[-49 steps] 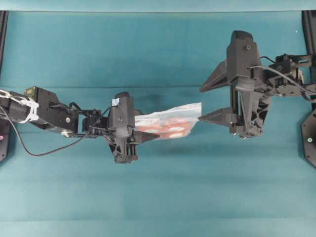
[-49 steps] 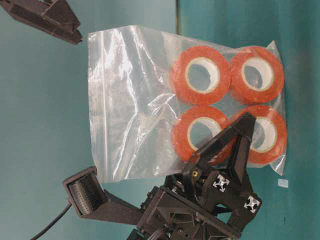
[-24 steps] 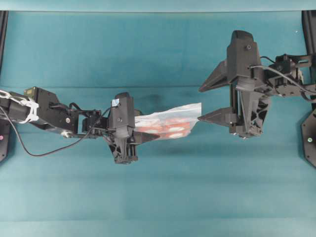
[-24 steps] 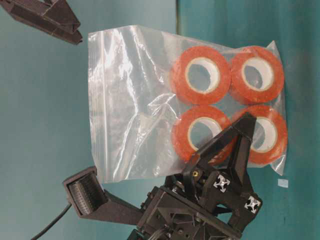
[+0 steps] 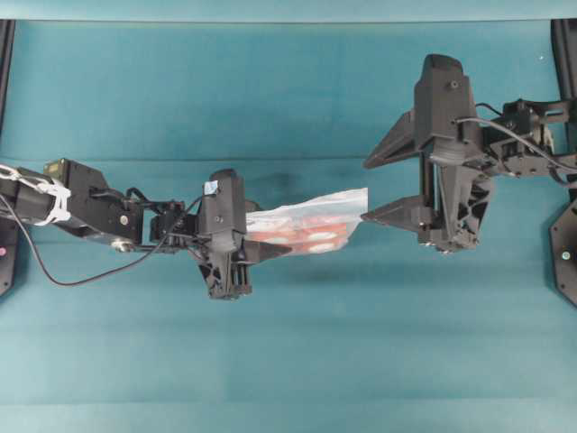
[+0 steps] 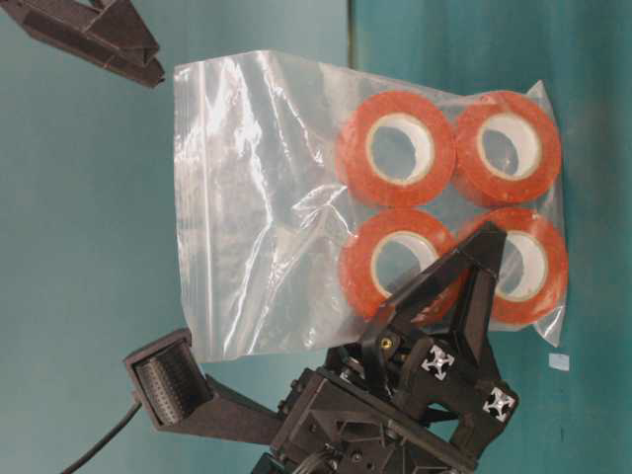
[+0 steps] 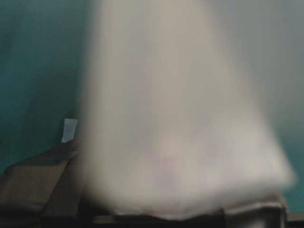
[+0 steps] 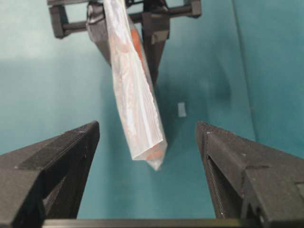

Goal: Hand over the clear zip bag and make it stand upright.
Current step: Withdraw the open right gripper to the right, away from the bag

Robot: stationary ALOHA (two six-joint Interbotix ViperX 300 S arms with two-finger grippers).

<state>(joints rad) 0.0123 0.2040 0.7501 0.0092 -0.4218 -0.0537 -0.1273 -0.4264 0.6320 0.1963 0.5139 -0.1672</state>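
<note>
L gripper (image 5: pixel 270 251) clamped on clear zip bag (image 5: pixel 311 227), holding it mid-air btwn arms. R gripper (image 5: pixel 377 188) jaws wide, straddling bag's free end, not touching. I'd advance R, centre bag edge, close firmly before L lets go. Teal table (image 5: pixel 288 361) below, plenty room.

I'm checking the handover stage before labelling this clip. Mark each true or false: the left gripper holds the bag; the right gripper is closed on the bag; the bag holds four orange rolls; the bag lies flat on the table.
1. The left gripper holds the clear zip bag. True.
2. The right gripper is closed on the bag. False: its jaws stand wide open either side of it.
3. The bag holds four orange rolls. True.
4. The bag lies flat on the table. False: it is held up in the air.
</note>
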